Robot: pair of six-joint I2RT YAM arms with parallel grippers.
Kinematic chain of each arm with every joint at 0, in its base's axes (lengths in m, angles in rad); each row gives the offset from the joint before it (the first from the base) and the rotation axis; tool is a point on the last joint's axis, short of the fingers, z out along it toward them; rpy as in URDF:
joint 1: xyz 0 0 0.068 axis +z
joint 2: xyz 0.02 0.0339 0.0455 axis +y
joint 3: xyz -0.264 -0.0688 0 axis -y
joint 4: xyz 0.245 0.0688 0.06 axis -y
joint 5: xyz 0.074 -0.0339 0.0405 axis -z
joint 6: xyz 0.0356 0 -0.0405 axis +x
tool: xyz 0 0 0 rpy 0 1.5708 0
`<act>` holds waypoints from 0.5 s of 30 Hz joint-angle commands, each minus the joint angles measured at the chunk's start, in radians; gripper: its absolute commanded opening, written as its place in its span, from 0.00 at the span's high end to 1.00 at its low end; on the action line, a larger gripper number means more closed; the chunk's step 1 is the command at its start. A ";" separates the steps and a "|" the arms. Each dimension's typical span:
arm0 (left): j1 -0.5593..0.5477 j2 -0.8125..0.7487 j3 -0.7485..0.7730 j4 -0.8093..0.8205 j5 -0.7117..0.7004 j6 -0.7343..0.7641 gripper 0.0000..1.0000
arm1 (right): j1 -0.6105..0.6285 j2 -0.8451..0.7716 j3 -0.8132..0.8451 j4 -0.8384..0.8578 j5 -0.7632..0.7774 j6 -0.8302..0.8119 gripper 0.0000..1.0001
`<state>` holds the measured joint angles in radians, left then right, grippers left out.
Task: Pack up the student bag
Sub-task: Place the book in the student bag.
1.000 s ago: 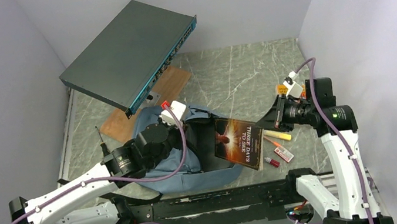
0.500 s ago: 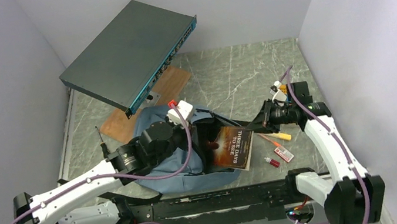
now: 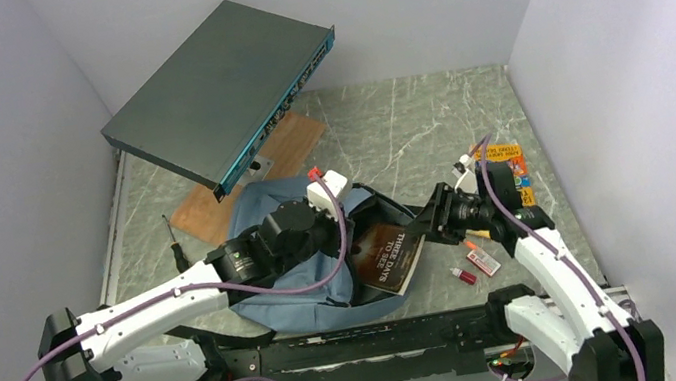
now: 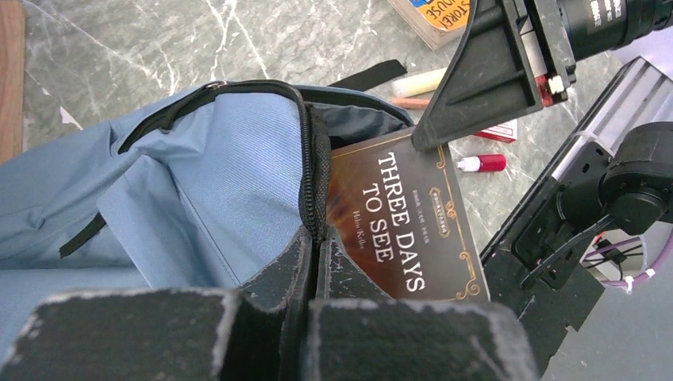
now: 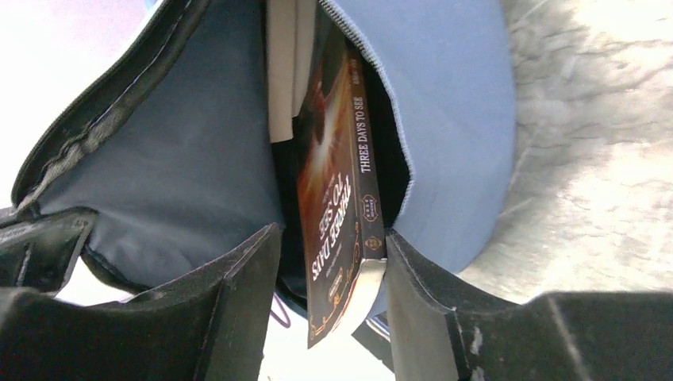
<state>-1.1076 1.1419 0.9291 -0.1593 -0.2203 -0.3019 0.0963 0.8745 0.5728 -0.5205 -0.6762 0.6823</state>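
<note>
Nearby lies a marker (image 3: 463,276); left tool (image 4: 315,242) clenches student bag (image 4: 198,159), right tool (image 5: 332,238) released around book (image 4: 405,222).

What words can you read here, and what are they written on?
"THREE DAYS TO SEE": cover and spine of the book poking out of the student bag.
"STORE": orange cover; the rest is cut off by the picture's edge.
Small line beside the book's title: too blurred to read.
Red-and-white box: print too small.
</note>
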 commanded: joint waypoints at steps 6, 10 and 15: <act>0.003 -0.007 0.047 0.068 0.024 -0.010 1.00 | 0.172 -0.075 -0.122 0.333 0.131 0.246 0.60; 0.003 -0.017 0.047 0.062 0.021 -0.014 1.00 | 0.248 -0.042 -0.133 0.430 0.213 0.290 0.57; 0.003 -0.019 0.050 0.061 0.018 -0.020 1.00 | 0.383 0.013 -0.170 0.582 0.325 0.404 0.56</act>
<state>-1.1076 1.1442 0.9298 -0.1566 -0.2070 -0.3061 0.3862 0.8581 0.4133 -0.1364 -0.4603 0.9741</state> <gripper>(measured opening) 0.024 0.433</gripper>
